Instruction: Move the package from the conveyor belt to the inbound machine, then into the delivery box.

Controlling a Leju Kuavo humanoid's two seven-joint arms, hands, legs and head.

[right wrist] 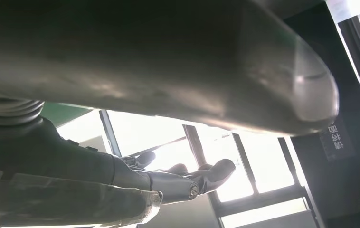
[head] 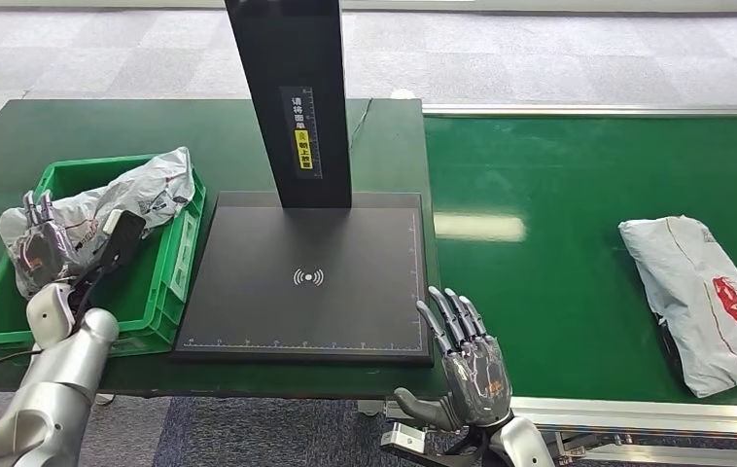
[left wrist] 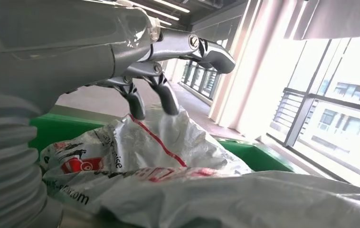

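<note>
Left hand on the package in the delivery box, left of frame.
Left hand (head: 46, 245) rests on the grey package (head: 141, 195) inside the green delivery box (head: 178, 263), fingers (left wrist: 166, 97) touching the wrap; whether they clamp it cannot be told. Right hand (head: 470, 362), lower centre, has its fingers spread and holds nothing. A second package (head: 710, 297) lies on the conveyor belt (head: 559, 195), right.

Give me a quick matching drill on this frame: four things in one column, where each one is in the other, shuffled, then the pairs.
Things:
1. left hand
2. right hand
3. package with red print
4. black upright post

Places:
A. lying on the green conveyor belt
B. rising from the back of the black inbound machine plate
C. over the crumpled package in the green delivery box
D. open, at the near right corner of the plate

Pairs: 1-C, 2-D, 3-A, 4-B
</note>
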